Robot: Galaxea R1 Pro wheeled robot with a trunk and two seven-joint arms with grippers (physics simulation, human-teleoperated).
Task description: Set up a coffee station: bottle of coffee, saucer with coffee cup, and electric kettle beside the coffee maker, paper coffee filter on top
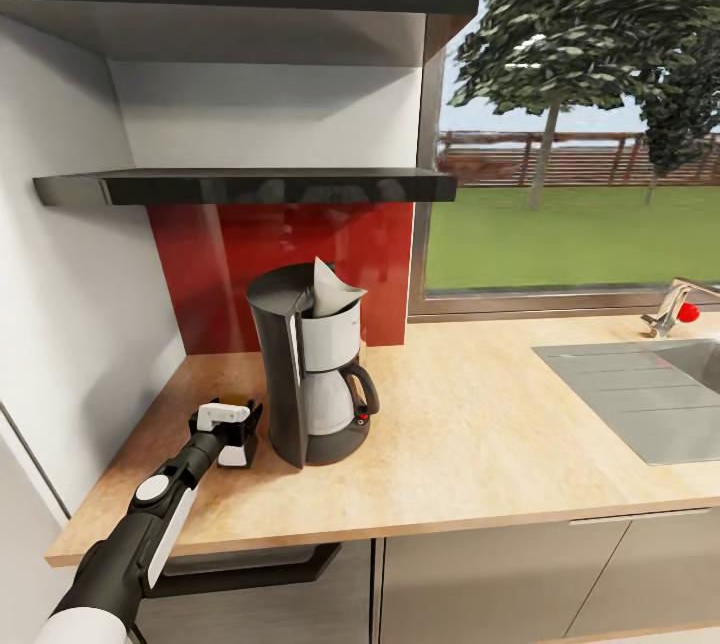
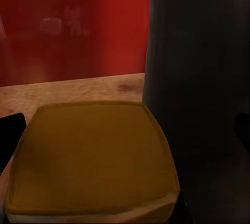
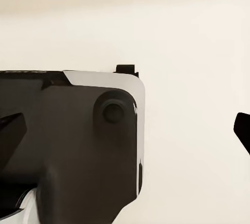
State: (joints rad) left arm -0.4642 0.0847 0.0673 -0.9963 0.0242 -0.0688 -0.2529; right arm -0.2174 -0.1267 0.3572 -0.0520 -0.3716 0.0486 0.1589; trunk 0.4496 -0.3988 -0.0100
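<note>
Arm: the left gripper (image 1: 233,427) reaches over the near left of the countertop (image 1: 470,444), at the bottle (image 1: 237,444) just left of the coffee maker (image 1: 305,374).
Grip: the fingers stand wide open, with a clear gap between the right one and the bottle; a dark fingertip (image 2: 11,135) shows at each side edge of the left wrist view.
Bottle: upright on the counter, brown-orange cap (image 2: 91,159) large in the left wrist view, with the machine's dark side right beside it.
Coffee maker: upright mid-counter, carafe (image 1: 335,402) seated at its base, a white paper filter (image 1: 330,294) poking from its top.
Right gripper: its camera faces a pale surface and a dark arm part; whether its fingers are spread cannot be told.
Far right: the sink (image 1: 650,394) and tap (image 1: 675,306) under the window.
Far left: the black shelf (image 1: 250,186) above the red backsplash, nothing visible on its edge.
Step in hand: by appearances, setting the bottle down beside the machine; filter seemingly done.
Next move: likely calls for the arm to draw back towards the near edge without tipping the bottle into the machine.
Outstanding: saucer, cup and kettle, by this reading.
</note>
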